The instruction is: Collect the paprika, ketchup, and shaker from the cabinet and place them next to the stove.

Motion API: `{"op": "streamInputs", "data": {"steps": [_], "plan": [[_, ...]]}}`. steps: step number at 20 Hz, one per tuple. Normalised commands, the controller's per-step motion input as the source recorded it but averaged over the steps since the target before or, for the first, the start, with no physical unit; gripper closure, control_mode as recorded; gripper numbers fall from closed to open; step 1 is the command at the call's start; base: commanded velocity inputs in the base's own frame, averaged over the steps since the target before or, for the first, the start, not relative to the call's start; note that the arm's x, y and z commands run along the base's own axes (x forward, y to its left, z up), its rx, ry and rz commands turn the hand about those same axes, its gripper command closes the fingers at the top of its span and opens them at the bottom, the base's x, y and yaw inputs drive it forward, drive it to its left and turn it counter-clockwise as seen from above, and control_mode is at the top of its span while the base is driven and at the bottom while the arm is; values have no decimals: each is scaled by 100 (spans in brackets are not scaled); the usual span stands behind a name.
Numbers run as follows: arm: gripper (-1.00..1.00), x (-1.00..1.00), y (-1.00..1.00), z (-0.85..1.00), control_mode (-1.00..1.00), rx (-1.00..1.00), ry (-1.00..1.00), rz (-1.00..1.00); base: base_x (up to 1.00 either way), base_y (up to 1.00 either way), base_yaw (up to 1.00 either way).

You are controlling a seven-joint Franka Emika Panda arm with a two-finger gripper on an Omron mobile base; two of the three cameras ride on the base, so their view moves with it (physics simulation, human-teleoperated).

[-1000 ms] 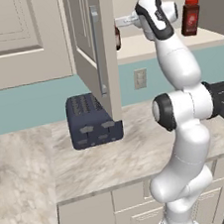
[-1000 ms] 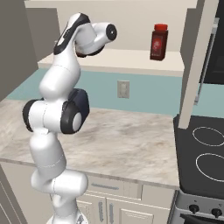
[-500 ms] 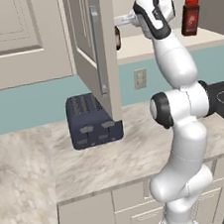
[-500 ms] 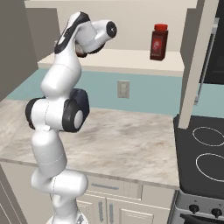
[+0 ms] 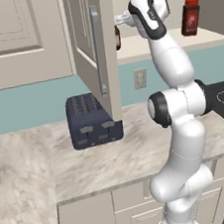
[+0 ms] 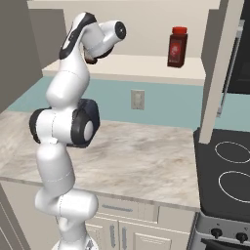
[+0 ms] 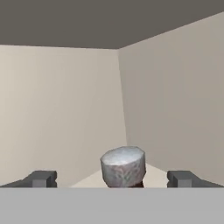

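The hand view looks into a corner of the cabinet (image 5: 95, 61), where a small jar with a mottled silver-grey cap (image 7: 123, 166) stands between the two dark fingertips (image 7: 42, 178) of the gripper (image 7: 113, 179). The jaws are spread wide, one tip on each side of the jar and clear of it, so nothing is grasped. What the jar is labelled cannot be told from here.

The left base view shows what the hand view does not: the panelled cabinet door hangs open with its long silver bar handle (image 5: 98, 50) facing the room, and the arm reaches up to the cream shelf (image 5: 141, 50) just behind that door. A sliver of a dark reddish item (image 5: 117, 37) peeks out at the door's edge beside the hand; it is too hidden to name. A dark blue-grey slotted toaster (image 5: 91, 120) sits on the marbled counter (image 5: 81, 163) below the door.

The right base view gives the other side: the glossy black stove (image 6: 224, 171) with two grey burner rings at the counter's right end, well apart from the shelf.

On the shelf, one red-capped dark red bottle (image 6: 177, 47) stands upright, far from the hand and seen in both base views. Counted: one red bottle, one silver-capped jar, one toaster, one wall outlet (image 6: 136, 99)
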Motion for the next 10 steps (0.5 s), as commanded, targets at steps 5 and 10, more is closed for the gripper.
{"op": "streamInputs", "data": {"steps": [5,10], "plan": [[-100,10,0,0,-100,0,0,4,0,0,0],[100,9,0,-6,-100,-1,2,2,0,0,0]]}}
